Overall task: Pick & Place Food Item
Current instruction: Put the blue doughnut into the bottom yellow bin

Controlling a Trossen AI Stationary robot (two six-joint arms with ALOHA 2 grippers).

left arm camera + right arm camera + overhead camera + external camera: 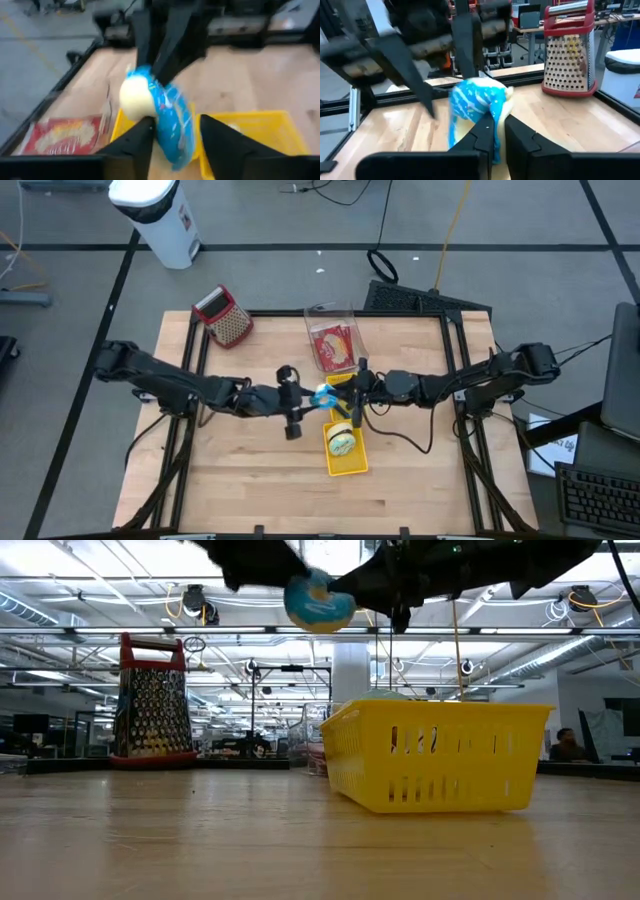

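Observation:
A food item in a blue wrapper [322, 395], pale and round at one end, hangs in the air over the middle of the table, high above the yellow basket [440, 755]. My right gripper [500, 136] reaches in from the table's right and is shut on the food item [475, 102]. My left gripper [175, 142] comes from the table's left and is open, with one finger on either side of the food item [160, 110]. A second food item [342, 443] lies in the basket [346, 465]. My right gripper pinches the blue wrapper [492, 114] between its two fingers, at the end of the item nearest it. The fingers come level from the table's right. The item is lifted clear of table and basket. My left gripper's fingers [142, 137] stand close beside the item; whether they touch it, I cannot tell.
A metal grater with a red top [225, 317] stands at the far left of the table. A clear container holding a red packet [335, 340] sits at the far middle. Bare wood lies left and right of the basket.

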